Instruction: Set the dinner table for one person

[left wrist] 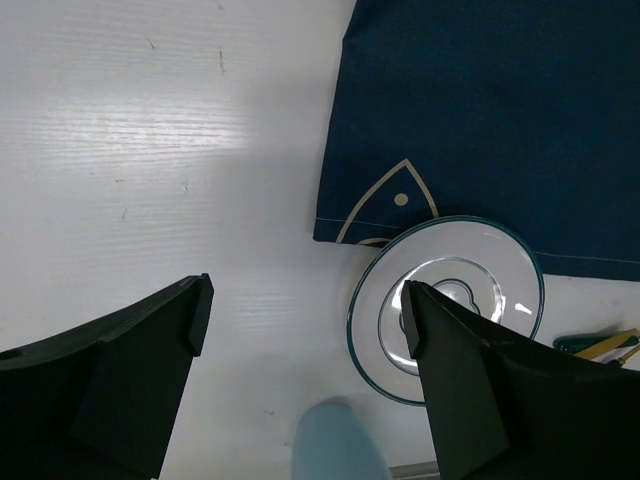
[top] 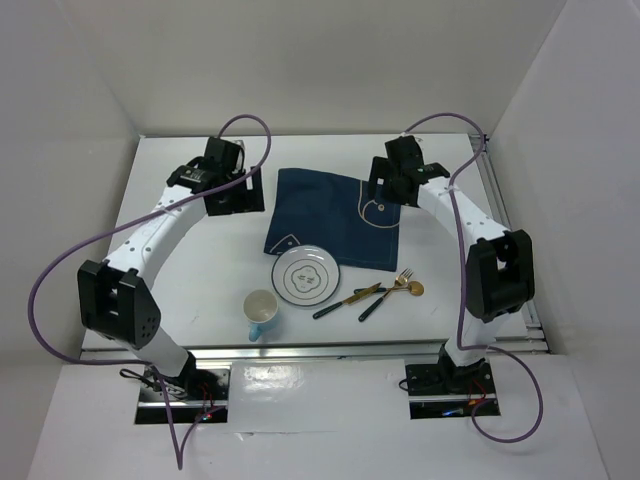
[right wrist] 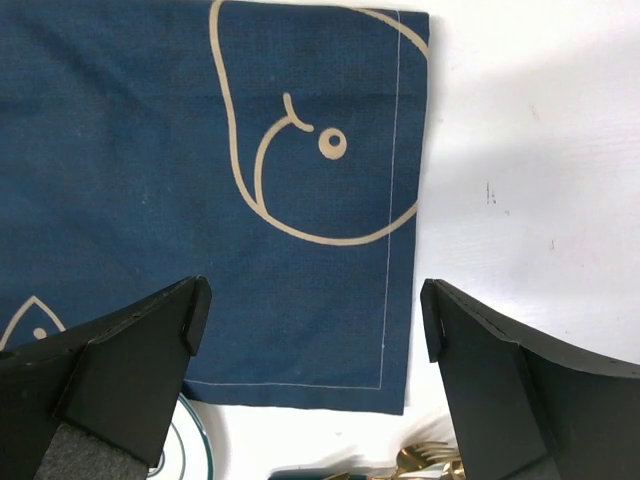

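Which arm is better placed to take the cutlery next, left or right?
Probably the right. The cutlery lies right of the plate, on that arm's side, and the right end effector hangs open and empty above the placemat.

Both arms rose from their near bases, bent at the elbows and reached forward, wrists tipped downward. The left arm (top: 160, 225) leaned inward; the left jaws stood spread wide, holding nothing. The right arm (top: 466, 208) mirrored it; the right jaws gaped equally wide, empty.
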`<state>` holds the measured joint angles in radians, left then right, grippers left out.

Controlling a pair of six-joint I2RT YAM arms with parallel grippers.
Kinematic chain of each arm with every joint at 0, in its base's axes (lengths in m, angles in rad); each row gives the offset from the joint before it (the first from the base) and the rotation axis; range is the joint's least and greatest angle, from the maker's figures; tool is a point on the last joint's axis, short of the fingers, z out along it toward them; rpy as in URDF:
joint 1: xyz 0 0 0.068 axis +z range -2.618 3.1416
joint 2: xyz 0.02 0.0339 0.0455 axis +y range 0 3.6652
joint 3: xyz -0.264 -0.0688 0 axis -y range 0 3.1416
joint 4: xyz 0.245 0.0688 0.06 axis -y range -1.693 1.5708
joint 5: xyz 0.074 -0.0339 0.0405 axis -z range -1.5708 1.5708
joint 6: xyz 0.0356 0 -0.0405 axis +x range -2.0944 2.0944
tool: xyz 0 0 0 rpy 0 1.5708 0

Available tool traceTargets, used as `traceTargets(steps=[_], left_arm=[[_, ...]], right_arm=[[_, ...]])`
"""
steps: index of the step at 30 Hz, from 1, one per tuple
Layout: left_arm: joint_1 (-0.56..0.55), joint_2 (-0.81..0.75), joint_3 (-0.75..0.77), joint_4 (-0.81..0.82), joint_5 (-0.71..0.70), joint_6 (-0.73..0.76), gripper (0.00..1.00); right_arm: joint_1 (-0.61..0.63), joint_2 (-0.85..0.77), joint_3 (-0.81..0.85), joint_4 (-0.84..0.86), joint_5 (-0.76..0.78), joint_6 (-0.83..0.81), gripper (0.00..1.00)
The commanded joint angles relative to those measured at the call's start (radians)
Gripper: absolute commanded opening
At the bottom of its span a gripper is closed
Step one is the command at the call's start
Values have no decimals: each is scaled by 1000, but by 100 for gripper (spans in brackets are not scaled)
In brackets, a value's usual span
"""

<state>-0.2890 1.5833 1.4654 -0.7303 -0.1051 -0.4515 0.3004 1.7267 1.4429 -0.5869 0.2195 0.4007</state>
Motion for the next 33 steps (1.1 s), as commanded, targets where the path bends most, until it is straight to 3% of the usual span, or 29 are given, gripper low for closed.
traceTargets(steps=[1, 6, 14, 23, 31, 33], left_arm=[[-1, 12, 12, -6, 53, 0, 95], [-1, 3, 1, -6, 62, 0, 95], [22, 3, -56, 49, 146, -53, 81], [74, 191, -102, 147, 358, -111, 78], [74, 329, -111, 197, 383, -141, 76], [74, 366, -102, 206, 383, -141, 69]], right_arm=[[-7, -64, -30, 6, -9, 7, 100], [-7, -87, -53, 16, -29, 7, 100], [-7, -162, -76, 27, -39, -2, 100], [-7, -145, -29, -33, -48, -11, 100], [-7, -145, -38, -33, -48, -2, 100], [-7, -145, -38, -33, -48, -2, 100]])
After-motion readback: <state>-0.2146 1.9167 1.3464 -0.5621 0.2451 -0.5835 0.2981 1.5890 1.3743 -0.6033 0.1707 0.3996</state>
